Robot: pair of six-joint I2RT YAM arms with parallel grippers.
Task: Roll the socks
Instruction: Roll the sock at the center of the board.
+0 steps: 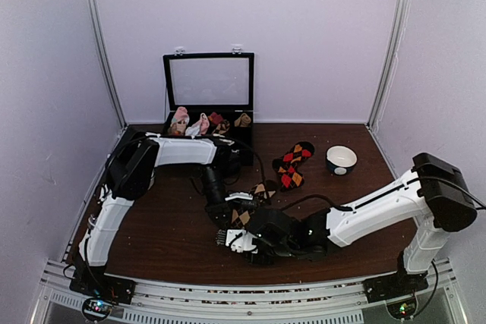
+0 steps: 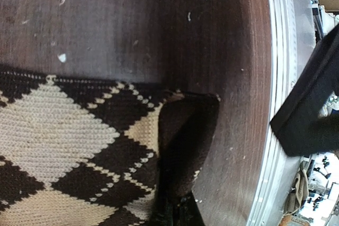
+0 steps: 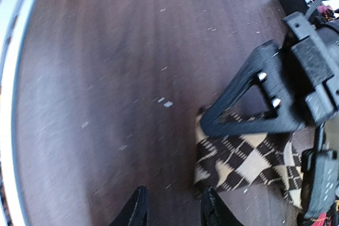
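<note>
The tan argyle sock (image 1: 262,190) is laid flat a little toward 6 o'clock of the middle of the table (image 1: 152,233), and its soft knit is seen close in the left wrist view (image 2: 63,130): cream diamonds on black-brown, crossed by dotted cream stitch lines, each loop of yarn plain to see. One edge of it is raised in a dark fold that narrows toward the bottom of that view, where the left gripper (image 3: 204,126) is drawn together on it (only one black, triangular, hollow finger (image 3: 249,93) is shown from the right wrist, its tip set on the sock's edge). The right gripper (image 3: 175,199) is held low at about 7 o'clock of the sock, just beside it, its two black fingers spread apart with nothing between them and bare wood beneath. A red and orange argyle sock (image 1: 292,165) is spread flat at 1 o'clock of the tan one, apart from it. A round bowl (image 1: 341,160), white inside and dark outside, is set at 2 o'clock, just past that sock. At the table's 12 o'clock a black box (image 1: 165,89) is stood with its clear-paned lid up, and sock bundles (image 1: 180,121) in pink, white and darker colours are packed in it. The table is dark brown wood-grain, speckled with pale flecks, and is edged by a ribbed metal rail (image 2: 273,104).
</note>
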